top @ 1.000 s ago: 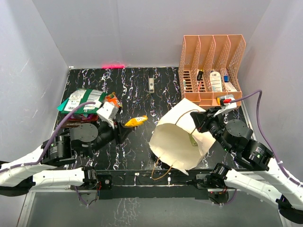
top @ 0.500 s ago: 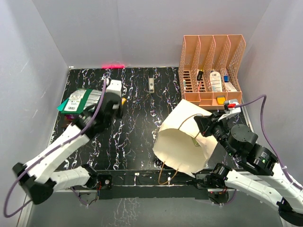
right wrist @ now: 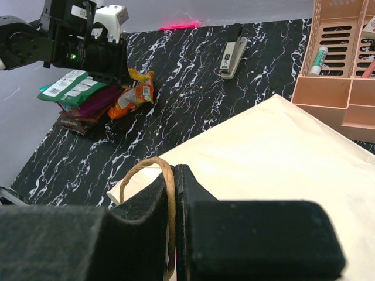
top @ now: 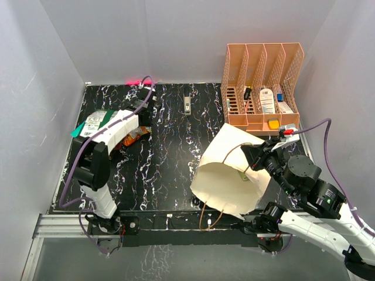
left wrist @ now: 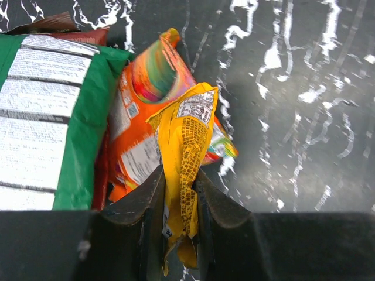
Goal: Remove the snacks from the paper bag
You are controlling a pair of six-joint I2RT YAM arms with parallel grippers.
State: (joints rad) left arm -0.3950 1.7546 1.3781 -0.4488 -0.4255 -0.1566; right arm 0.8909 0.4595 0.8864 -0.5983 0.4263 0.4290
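The left gripper (left wrist: 179,175) is clenched on a yellow packet (left wrist: 186,140), pinching its lower part between both fingers. The packet's free end points away over the orange packet (left wrist: 137,146); whether the 2 touch cannot be told. Just left of the orange one lies the green packet (left wrist: 53,117), label up, with a dark brown packet (left wrist: 50,23) showing past its far edge. This pile sits at the far left of the black marbled table (top: 170,152), well apart from the paper bag (top: 231,170)

1 s ago the left arm was folded close to its base, holding the yellow packet over the middle of the table. 0.5 s ago it had reached the pile. Now it is stretched further toward the far-left corner, with the packet at the pile's right edge

The right gripper (right wrist: 174,172) is clamped on the bag's brown cord handle (right wrist: 146,159). The bag lies tipped on its side with its mouth toward the near left. Over the last second it has shifted slightly to the right and nearer. The peach file organiser (top: 261,82) stands just beyond it at the far right
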